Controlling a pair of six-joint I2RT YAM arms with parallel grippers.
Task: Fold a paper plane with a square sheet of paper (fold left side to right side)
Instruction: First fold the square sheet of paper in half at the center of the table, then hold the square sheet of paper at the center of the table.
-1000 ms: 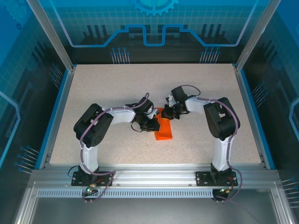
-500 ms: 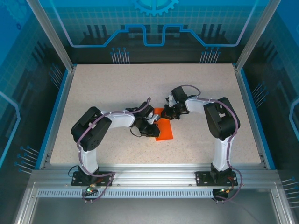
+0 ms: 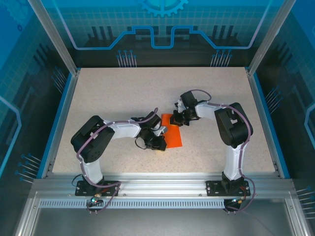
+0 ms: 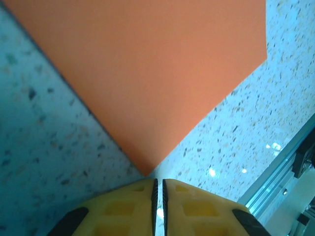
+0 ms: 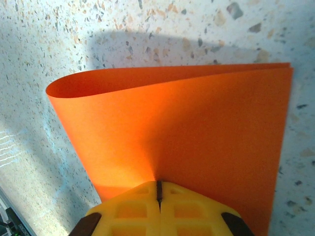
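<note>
paper [image 3: 173, 137] folded over, mid table [image 3: 108, 98], long axis near-far | right claw [image 5: 159, 187] clenched, pressing on its far half | left claw [image 4: 158, 183] slightly open, near corner just ahead of tips

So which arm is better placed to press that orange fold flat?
Left, probably. The left gripper is free, jaws slightly open at the near corner of the paper. The right gripper is pressing down on the far half, holding the bulging layers together.
</note>
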